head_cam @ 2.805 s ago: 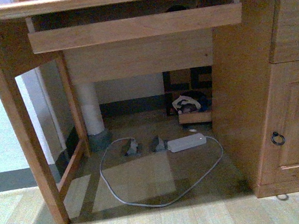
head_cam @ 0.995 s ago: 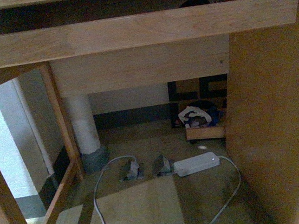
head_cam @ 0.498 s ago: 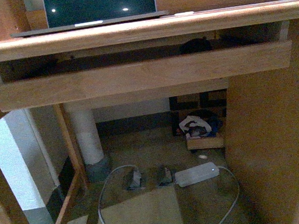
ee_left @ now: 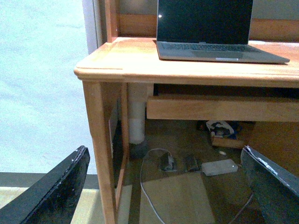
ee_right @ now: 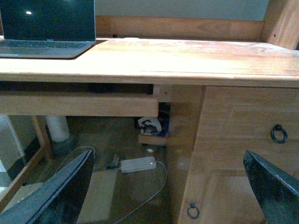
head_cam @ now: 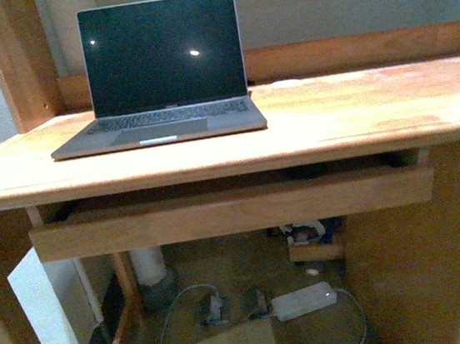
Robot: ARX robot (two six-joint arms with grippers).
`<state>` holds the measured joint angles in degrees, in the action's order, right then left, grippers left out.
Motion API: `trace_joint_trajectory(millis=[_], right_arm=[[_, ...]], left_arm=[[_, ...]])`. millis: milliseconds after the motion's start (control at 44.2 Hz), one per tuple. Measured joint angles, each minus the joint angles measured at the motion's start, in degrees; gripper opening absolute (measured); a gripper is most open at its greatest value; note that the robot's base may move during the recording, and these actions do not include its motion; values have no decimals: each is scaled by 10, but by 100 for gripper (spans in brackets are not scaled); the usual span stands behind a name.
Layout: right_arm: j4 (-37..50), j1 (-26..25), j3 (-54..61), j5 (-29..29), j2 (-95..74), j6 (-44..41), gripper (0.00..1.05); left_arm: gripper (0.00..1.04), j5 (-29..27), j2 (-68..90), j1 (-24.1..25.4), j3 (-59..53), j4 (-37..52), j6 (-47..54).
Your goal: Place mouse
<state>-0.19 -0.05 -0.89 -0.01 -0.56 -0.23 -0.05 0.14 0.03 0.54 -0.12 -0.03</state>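
Observation:
The mouse is mostly hidden: only a dark low shape point(head_cam: 304, 171) shows in the shadowed gap between the desk top point(head_cam: 356, 106) and the pulled-out keyboard tray point(head_cam: 235, 209). Neither arm appears in the front view. In the left wrist view my left gripper point(ee_left: 163, 186) is open, its black fingers point(ee_left: 51, 196) wide apart with nothing between them, held in front of the desk's left leg. My right gripper point(ee_right: 163, 191) is open too, fingers point(ee_right: 275, 186) spread and empty, facing the desk's right cabinet.
An open grey laptop point(head_cam: 163, 71) stands on the left of the desk top. The right part of the desk top is bare wood. On the floor under the desk lie a white power brick point(head_cam: 303, 301) with cable and a small box of clutter point(head_cam: 309, 234). Ring pulls point(ee_right: 278, 134) mark the right cabinet.
The front view has risen from under the desk to the desk top. The laptop and the bare wood surface are now in sight, and the tray gap has narrowed to a dark slit.

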Motion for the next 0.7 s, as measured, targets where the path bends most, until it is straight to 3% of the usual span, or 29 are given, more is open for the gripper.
trace_joint_trajectory(millis=[452, 498, 566, 611, 701], right_arm=[[0, 0, 0, 0, 0, 0, 98], [0, 0, 0, 0, 0, 0, 98], [0, 0, 0, 0, 0, 0, 98], [0, 0, 0, 0, 0, 0, 98], [0, 0, 0, 0, 0, 0, 98]], left_arm=[[98, 0, 3, -1, 0, 6, -3], [98, 5, 43, -1, 2, 55, -26], [98, 59, 151, 12, 7, 130, -108], [98, 96, 241, 18, 8, 216, -192], [98, 114, 428, -11, 19, 388, -363]])
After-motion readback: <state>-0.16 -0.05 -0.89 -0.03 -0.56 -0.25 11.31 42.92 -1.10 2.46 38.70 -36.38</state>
